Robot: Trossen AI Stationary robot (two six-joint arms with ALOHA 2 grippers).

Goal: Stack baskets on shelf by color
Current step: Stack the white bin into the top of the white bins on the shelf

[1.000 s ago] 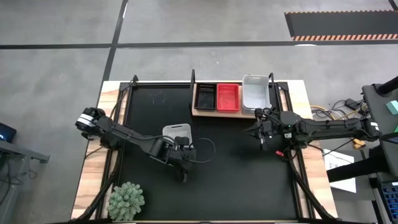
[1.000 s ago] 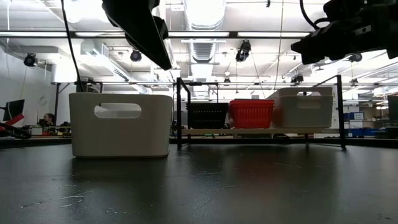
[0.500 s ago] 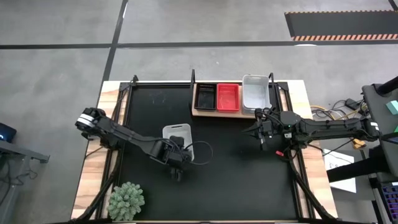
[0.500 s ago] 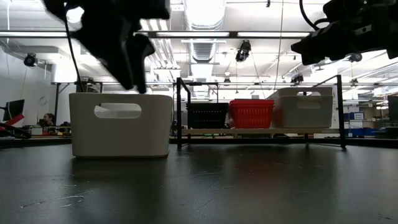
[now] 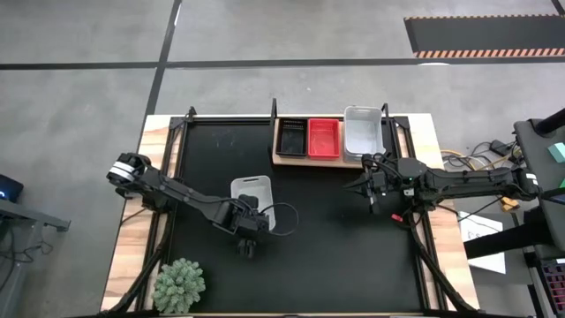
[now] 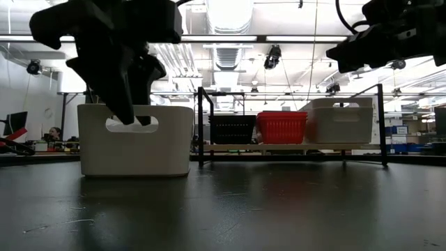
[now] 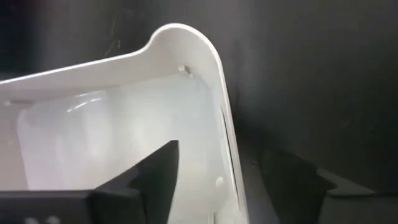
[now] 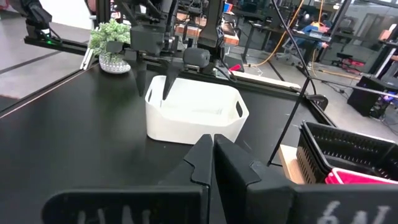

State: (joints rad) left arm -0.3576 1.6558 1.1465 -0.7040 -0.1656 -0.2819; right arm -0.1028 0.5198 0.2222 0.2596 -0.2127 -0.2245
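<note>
Out on the black tabletop mat (image 5: 335, 221), my left end effector (image 5: 248, 231) hangs fingers apart, straddling the near end wall of the loose translucent white plastic basket (image 5: 252, 201), one finger inside and one outside. That basket's long axis runs toward the light-brown wooden shelf (image 5: 291, 160) at the far edge. My right end effector (image 5: 356, 186) waits pressed together near the shelf.

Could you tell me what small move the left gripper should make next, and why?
Probably close on the wall. The open left gripper straddles an end wall of the loose white basket on the mat, one finger inside, one outside. The shelf already holds a white basket, so this one likely goes onto it.
</note>
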